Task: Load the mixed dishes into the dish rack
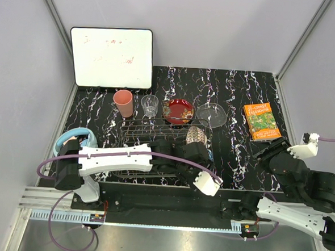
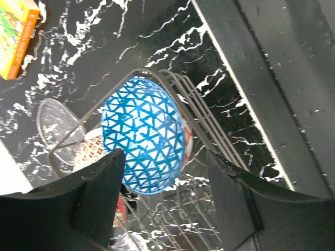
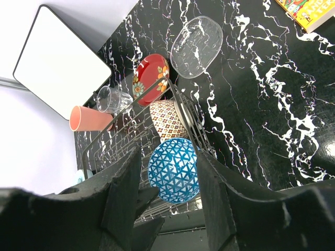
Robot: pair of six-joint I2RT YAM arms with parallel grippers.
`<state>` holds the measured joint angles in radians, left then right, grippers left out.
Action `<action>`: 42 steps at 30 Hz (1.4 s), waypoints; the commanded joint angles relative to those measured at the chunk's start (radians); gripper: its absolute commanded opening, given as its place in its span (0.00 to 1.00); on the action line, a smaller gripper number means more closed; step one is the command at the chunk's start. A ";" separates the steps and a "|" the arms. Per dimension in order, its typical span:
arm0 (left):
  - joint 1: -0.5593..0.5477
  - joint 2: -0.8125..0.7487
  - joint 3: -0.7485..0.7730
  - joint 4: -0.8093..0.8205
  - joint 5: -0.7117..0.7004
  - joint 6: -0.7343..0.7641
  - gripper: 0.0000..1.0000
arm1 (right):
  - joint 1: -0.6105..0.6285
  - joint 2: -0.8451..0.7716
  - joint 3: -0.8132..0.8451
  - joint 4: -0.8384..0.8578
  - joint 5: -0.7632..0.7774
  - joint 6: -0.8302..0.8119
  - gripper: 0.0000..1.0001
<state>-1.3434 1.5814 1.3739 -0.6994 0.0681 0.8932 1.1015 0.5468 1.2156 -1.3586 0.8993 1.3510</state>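
Note:
The blue patterned bowl (image 2: pixel 142 136) stands on edge in the dish rack (image 1: pixel 150 137), next to the beige patterned bowl (image 3: pixel 167 120). My left gripper (image 2: pixel 165 172) hovers just over the blue bowl, jaws apart, its fingers (image 2: pixel 99 193) clear of the bowl. Far off at the right, my right gripper (image 3: pixel 172 198) is open and empty and frames the blue bowl (image 3: pixel 174 170) from a distance. Behind the rack sit the pink cup (image 1: pixel 123 103), glass tumbler (image 1: pixel 149 105), red plate (image 1: pixel 178 111) and clear glass bowl (image 1: pixel 211 114).
A white board (image 1: pixel 111 56) leans at the back left. An orange book (image 1: pixel 261 121) lies at the right. Light-blue headphones (image 1: pixel 73 139) sit left of the rack. My left arm stretches across the rack's front.

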 commanded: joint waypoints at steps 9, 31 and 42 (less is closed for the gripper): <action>0.009 0.006 0.011 -0.009 0.038 -0.031 0.67 | 0.008 0.010 -0.013 -0.117 0.044 0.008 0.54; 0.063 0.086 0.007 -0.022 0.065 -0.063 0.48 | 0.006 -0.028 -0.033 -0.131 0.041 0.023 0.52; 0.062 0.106 0.051 -0.063 0.061 -0.145 0.19 | 0.008 -0.048 -0.041 -0.149 0.035 0.037 0.52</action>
<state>-1.2793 1.6794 1.3727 -0.7452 0.1081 0.7933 1.1015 0.4953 1.1831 -1.3586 0.9001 1.3602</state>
